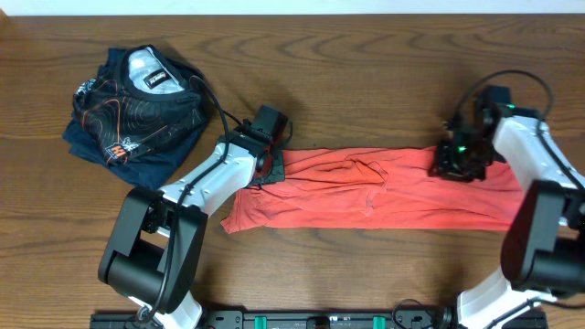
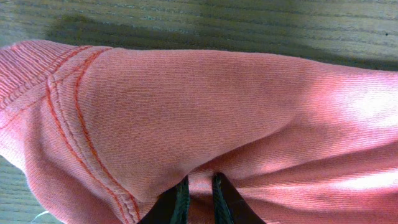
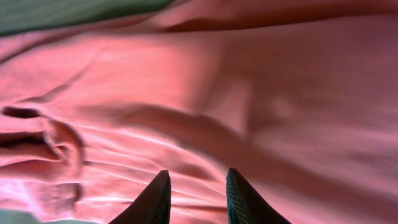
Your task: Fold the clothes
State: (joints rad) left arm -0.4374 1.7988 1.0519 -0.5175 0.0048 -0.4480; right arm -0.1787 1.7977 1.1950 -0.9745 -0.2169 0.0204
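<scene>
The red shirt (image 1: 366, 192) lay in a long strip, with more folds to do. Left fingers (image 2: 177, 204) were part open at its end; right fingers (image 3: 245, 198) seemed open.

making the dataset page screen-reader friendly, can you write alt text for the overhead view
A coral-red T-shirt lies in a long band across a wooden table, the left gripper on its left end and the right gripper on its right end. A crumpled dark navy garment sits apart near the table's far left corner.
</scene>
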